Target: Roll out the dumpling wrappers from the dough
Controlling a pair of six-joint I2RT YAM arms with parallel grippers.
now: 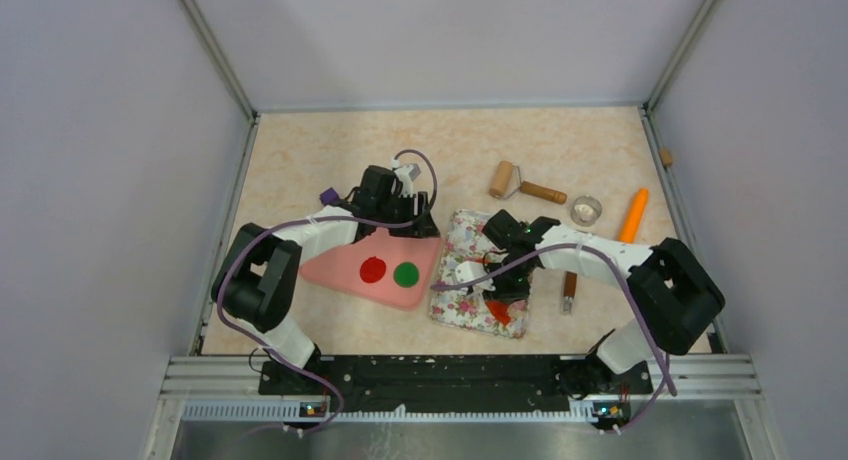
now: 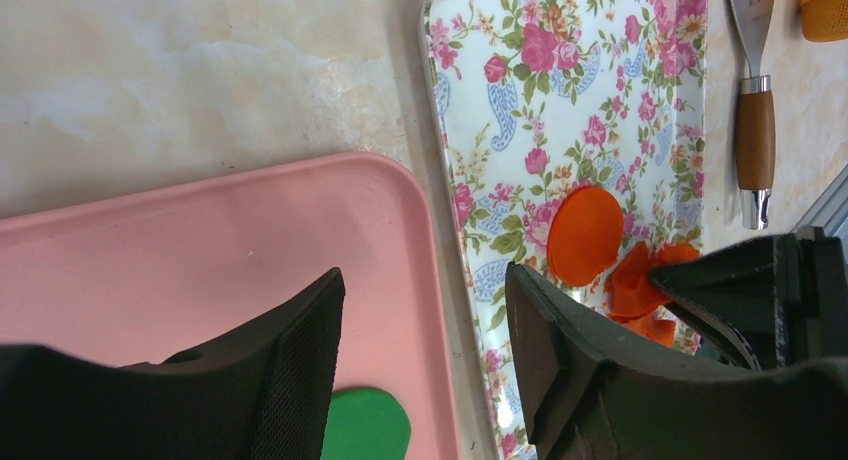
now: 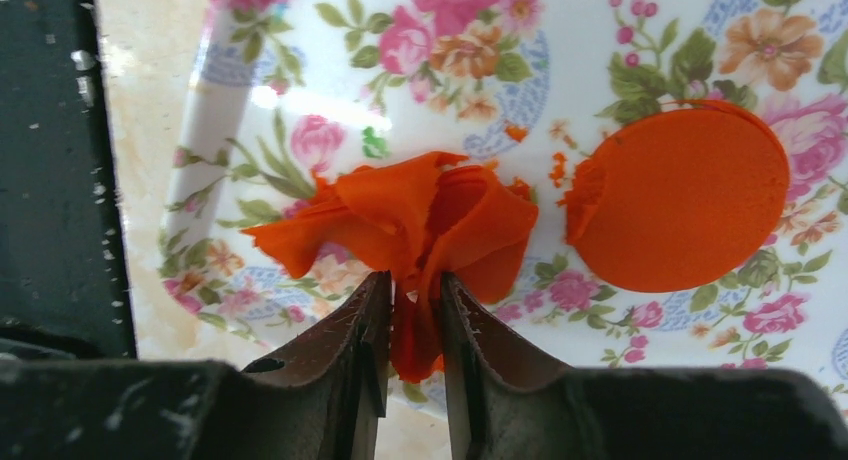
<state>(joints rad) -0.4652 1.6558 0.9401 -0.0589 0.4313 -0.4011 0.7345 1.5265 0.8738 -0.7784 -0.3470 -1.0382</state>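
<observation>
The dough is a ragged orange-red scrap, and my right gripper is shut on its lower fold just above the floral tray. An orange-red wrapper disc lies flat on that tray right beside the scrap. From above, the right gripper holds the scrap at the tray's near end. My left gripper is open and empty over the right corner of the pink tray. That tray holds a green wrapper and a red wrapper.
A wooden rolling pin, a metal ring cutter and an orange carrot-shaped stick lie at the back right. A wooden-handled blade lies right of the floral tray. A small purple piece sits behind the pink tray.
</observation>
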